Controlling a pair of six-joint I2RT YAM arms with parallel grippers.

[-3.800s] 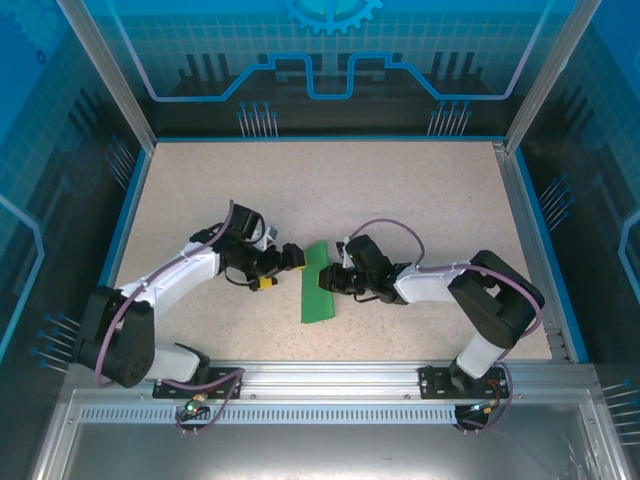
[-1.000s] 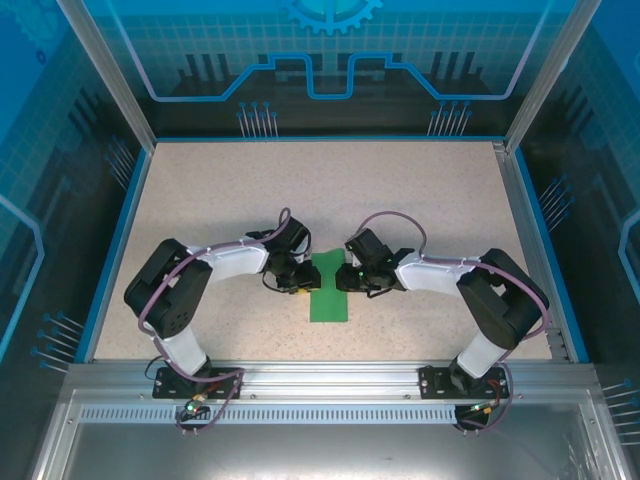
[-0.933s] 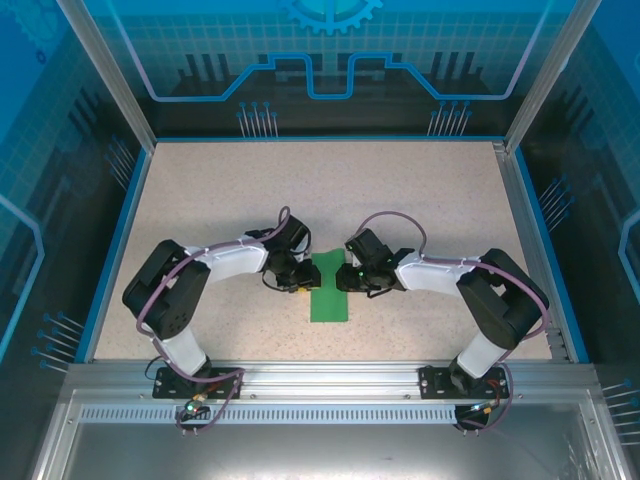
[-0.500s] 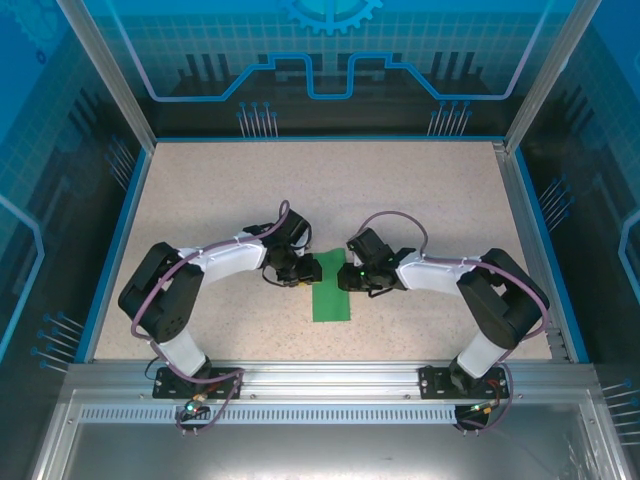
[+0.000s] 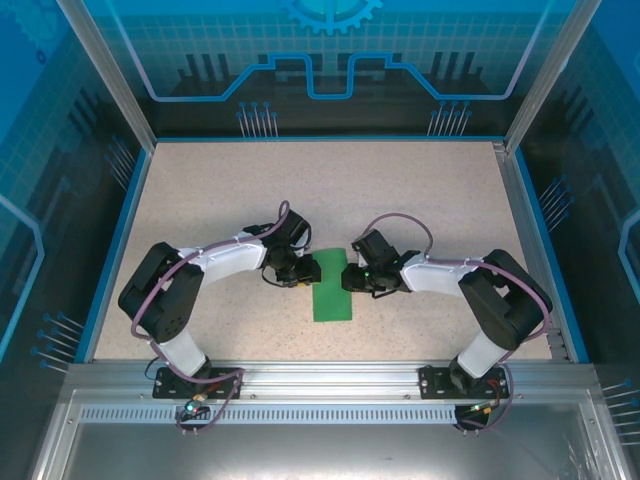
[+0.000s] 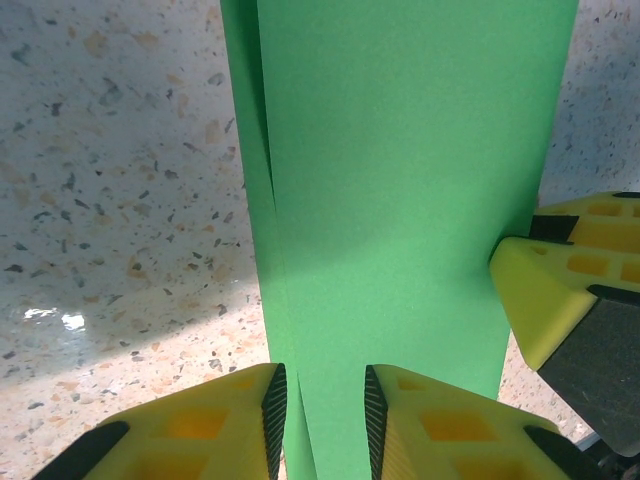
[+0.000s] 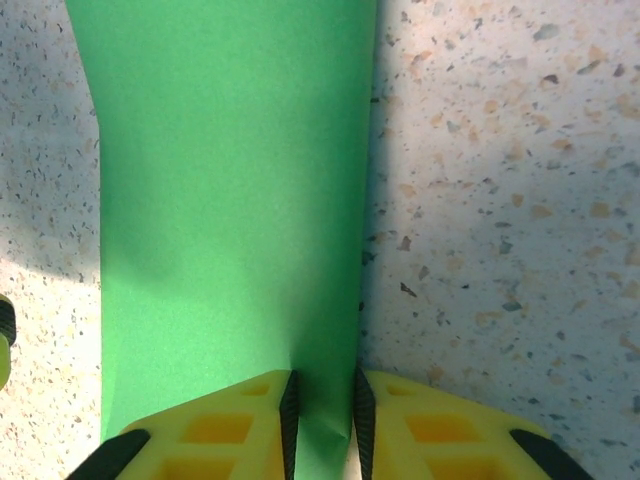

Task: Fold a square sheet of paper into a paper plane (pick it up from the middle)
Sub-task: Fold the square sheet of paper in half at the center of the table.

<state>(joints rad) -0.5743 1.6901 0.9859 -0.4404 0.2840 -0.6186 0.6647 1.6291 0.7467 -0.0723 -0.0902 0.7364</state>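
Note:
The green paper (image 5: 333, 290) lies folded into an upright strip at the table's middle, with a layered long edge on its left side (image 6: 400, 180). My left gripper (image 5: 304, 272) rests at the strip's upper left edge. Its yellow fingers stand open with the layered edge between the pads (image 6: 325, 400). My right gripper (image 5: 351, 280) sits at the strip's upper right edge. Its jaws are narrowly open astride that edge (image 7: 322, 400), where the paper (image 7: 230, 180) shows a small crinkle. One right finger (image 6: 548, 300) touches the strip's far side in the left wrist view.
The speckled table (image 5: 330, 190) is ringed by a blue rim (image 5: 128, 215) and clear walls. An aluminium rail (image 5: 330, 385) with both arm bases runs along the near edge. Both arms reach inward, elbows out to the sides.
The paper went from a narrow tilted strip to a wider upright one and shifted slightly right. The left arm folded its elbow back. Both grippers have barely moved over the last second.

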